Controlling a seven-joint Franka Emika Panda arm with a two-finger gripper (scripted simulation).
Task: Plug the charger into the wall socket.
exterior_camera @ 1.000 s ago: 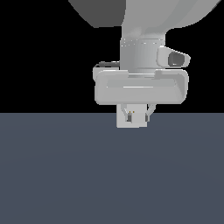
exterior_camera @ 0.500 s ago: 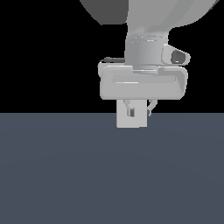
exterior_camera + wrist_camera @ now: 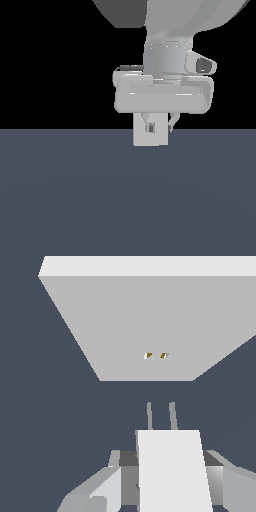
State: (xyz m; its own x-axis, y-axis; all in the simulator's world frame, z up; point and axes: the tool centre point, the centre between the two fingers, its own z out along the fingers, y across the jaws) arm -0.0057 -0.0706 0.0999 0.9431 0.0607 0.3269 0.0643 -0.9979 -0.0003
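In the wrist view the wall socket (image 3: 145, 326) is a flat off-white square block with two tiny yellowish dots (image 3: 156, 355) at the centre of its face. My gripper (image 3: 167, 483) is shut on the charger (image 3: 170, 456), a small off-white cube. Two thin prongs (image 3: 161, 416) stick out of the charger toward the dots and stop short of the block. In the exterior view the gripper (image 3: 160, 125) hangs in front of the socket (image 3: 142, 139). The charger cannot be told apart from the block behind it there.
A flat dark grey-blue floor (image 3: 125, 200) spreads under everything. The arm's large grey body (image 3: 170, 30) fills the upper part of the exterior view. Nothing else shows.
The gripper hand has shifted a little toward the exterior view's right and looks slightly smaller. The socket's yellowish dots, visible a second ago in the exterior view, are now covered.
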